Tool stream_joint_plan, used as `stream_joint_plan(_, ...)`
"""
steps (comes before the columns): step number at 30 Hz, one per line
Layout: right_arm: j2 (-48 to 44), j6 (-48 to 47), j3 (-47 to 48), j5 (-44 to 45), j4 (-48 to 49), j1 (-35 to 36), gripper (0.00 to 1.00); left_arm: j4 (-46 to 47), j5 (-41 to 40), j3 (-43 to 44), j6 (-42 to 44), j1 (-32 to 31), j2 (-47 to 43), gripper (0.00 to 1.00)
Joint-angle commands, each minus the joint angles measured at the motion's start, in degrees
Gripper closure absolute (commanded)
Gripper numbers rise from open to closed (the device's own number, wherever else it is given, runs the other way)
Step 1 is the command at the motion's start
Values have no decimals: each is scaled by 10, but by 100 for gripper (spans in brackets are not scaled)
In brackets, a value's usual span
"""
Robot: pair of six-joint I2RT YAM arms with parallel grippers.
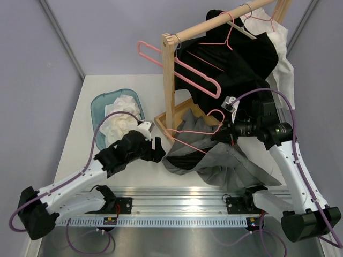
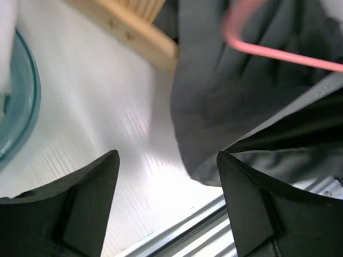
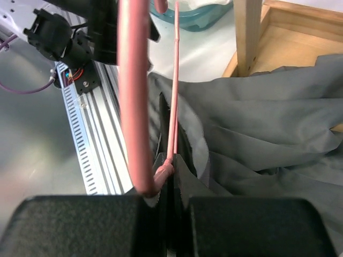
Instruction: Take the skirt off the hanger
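Grey cloth, the skirt, lies heaped on the table in the overhead view. It sits just far of the arms' rail and right of the wooden rack post. The pink hanger runs across its far-left edge. The right gripper sits at the hanger's right end, below the hook. The left gripper hovers just left of the skirt's edge, with a teal basin further off to its far left.

From the left wrist, the fingers stand wide apart with bare table, rail and the skirt's edge between them. The skirt's edge lies just inside the right-hand finger, ungripped.

From the right wrist, the jaws are closed almost fully on the hanger's wire where hook meets bar. A fold of skirt seems pinched in with it, though I cannot tell for sure.

If cloth is trapped there, pulling the skirt would likely drag the hanger along rather than free it. A shallow bite by the left gripper on the thin edge could slip off. The hanger's free left end lies close to the post and might snag it. Loose fabric near the rail could slide over the near edge.
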Motion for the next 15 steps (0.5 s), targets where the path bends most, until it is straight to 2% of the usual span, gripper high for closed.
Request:
stream_joint_plan(1,14,35,9,17,50,0,100,54,34,-3,63,2,-93,21)
stream_joint_plan(4,19,21,2,18,56,6,100,77,94,-25,134,2,-168,8)
stream_joint_plan(7,23,-13,1,12,40,17,100,107,156,-40,200,3,-210,7)
stream_joint_plan(8,24,-50,0,7,22,27,100,116,170,-43,216,2,-226,6)
stream_joint_plan(12,19,-136,0,3,-25,64,100,137,217,-29,278,2,-208,5)
stream_joint_plan(15,22,-166,5,8,-45,92,100,129,255,1,314,2,-150,5)
